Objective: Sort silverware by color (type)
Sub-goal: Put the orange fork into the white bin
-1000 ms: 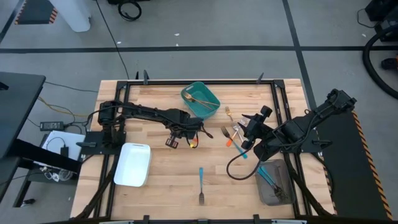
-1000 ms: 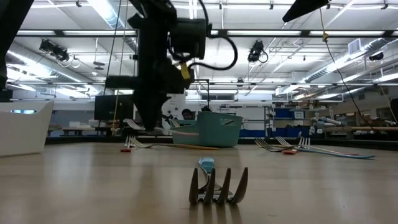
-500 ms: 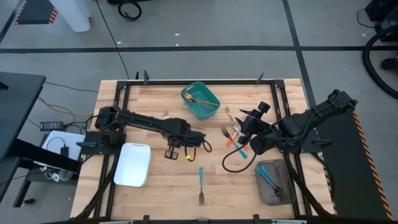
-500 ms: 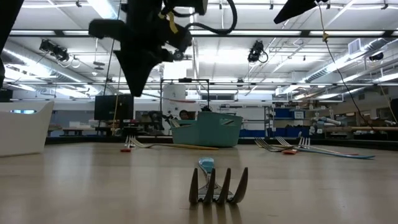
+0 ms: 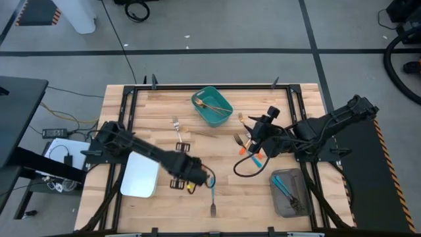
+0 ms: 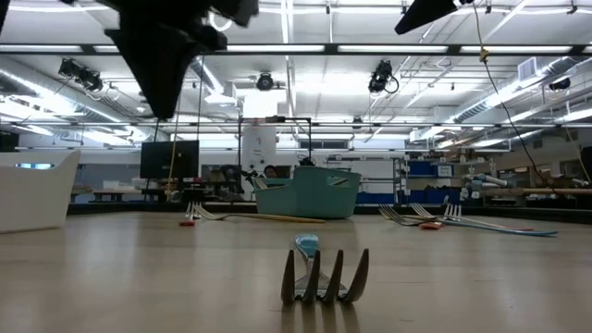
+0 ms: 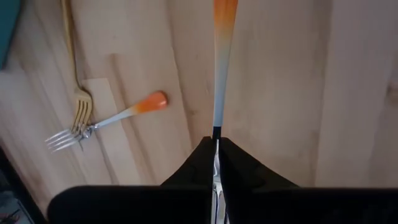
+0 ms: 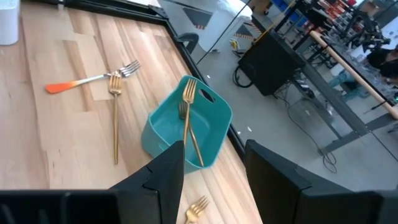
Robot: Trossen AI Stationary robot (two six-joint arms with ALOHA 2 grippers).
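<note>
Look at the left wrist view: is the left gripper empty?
No. The left gripper is shut on an orange-handled utensil, whose handle sticks out from between the fingers above the wooden table.

Overhead, table-level and wrist views share the teal bin (image 5: 212,106).

Orange-handled utensil (image 7: 219,74) between closed jaws

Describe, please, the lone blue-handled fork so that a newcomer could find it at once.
Start at the white tray on the table's left. Move toward the table's middle, past the left claw. The blue-handled fork lies alone near the front edge, tines toward that edge; the other loose silverware lies farther back.
</note>
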